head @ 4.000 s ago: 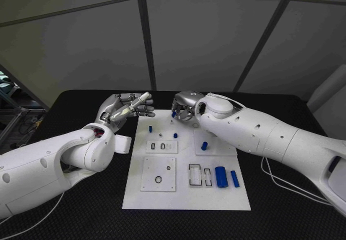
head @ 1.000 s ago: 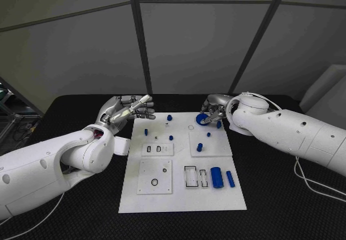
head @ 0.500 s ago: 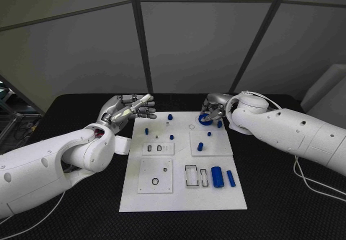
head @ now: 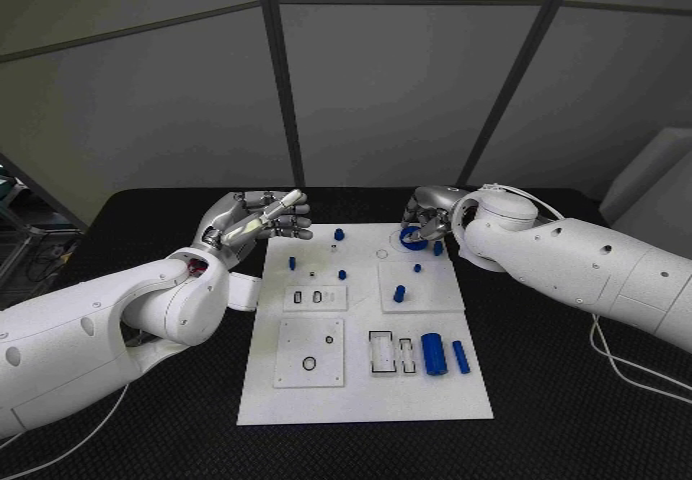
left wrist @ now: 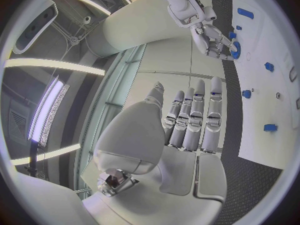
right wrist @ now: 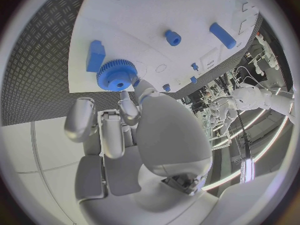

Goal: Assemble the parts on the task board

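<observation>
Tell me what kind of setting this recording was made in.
Probably a robotics lab or test cell: a black table fenced by plain grey panel walls, holding a white task board with small blue parts, such as the blue gear the right hand holds.

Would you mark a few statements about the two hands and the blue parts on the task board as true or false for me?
1. The right hand holds a blue gear. True.
2. The left hand grips a blue part. False: it holds nothing, with its fingers apart, beside the task board.
3. Two blue cylinders lie side by side on the near right of the board. True.
4. The gear sits at the board's near edge. False: it is at the far right corner.
5. The left hand rests flat on the board. False: it is raised off the board's left edge.
</observation>
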Available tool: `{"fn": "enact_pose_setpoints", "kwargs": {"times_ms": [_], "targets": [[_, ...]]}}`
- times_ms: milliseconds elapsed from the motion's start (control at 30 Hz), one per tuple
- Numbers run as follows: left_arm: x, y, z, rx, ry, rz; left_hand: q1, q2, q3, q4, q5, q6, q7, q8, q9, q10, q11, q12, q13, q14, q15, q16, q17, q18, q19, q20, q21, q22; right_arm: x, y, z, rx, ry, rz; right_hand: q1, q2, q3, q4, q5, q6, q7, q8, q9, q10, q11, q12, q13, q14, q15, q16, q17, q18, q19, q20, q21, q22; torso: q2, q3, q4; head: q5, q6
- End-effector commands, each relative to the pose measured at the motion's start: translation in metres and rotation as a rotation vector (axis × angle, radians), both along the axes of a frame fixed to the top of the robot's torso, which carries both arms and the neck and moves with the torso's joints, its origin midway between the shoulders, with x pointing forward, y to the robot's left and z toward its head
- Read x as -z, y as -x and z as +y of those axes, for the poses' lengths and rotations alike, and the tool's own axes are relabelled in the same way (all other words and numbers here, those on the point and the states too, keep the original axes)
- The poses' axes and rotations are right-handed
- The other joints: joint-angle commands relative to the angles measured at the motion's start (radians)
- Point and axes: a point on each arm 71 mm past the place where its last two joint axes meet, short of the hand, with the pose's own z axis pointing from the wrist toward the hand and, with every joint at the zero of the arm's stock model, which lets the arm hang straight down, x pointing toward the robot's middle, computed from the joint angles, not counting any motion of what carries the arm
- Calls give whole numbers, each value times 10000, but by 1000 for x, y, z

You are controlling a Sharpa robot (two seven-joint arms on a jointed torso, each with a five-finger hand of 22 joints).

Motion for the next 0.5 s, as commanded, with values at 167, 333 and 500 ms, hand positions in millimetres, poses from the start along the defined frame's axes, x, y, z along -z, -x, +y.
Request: {"fn": "enact_pose_setpoints", "kwargs": {"times_ms": [167, 333, 500], "targets": [[-1, 0, -1, 144, 42, -21, -7, 76, 54, -16, -18, -15, 44, -69, -10, 3, 29, -35, -9, -36, 45, -60, 14, 504, 13, 28, -35, -9, -5, 1, 0, -158, -182, -456, -131, -253, -29, 120, -110, -239, -15, -105, -37, -130, 25, -104, -69, 674, 82, 48, 785, -194, -11, 121, 41, 15, 4, 0, 0, -20, 1], [-1, 0, -1, 139, 35, -8, -7, 76, 54, -16, -18, -15, 44, -69, -10, 3, 29, -35, -9, -36, 45, -60, 14, 504, 13, 28, -35, -9, -6, 2, -4, -76, -264, -508, -202, -317, -29, 174, -124, -318, -12, -132, -49, -163, 30, -145, -106, 675, 87, 55, 803, -192, -19, 126, 41, 14, -2, 1, 2, -37, 3], [-1, 0, 0, 127, 25, 0, -7, 76, 54, -16, -18, -15, 44, -69, -10, 3, 29, -35, -9, -36, 45, -60, 14, 504, 13, 28, -35, -9, -6, 3, -12, 58, -242, -382, -224, -351, -30, 194, -128, -341, -11, -137, -51, -160, 32, -139, -95, 679, 89, 67, 827, -194, -15, 128, 49, 29, -5, -4, -3, -52, 9]]}}
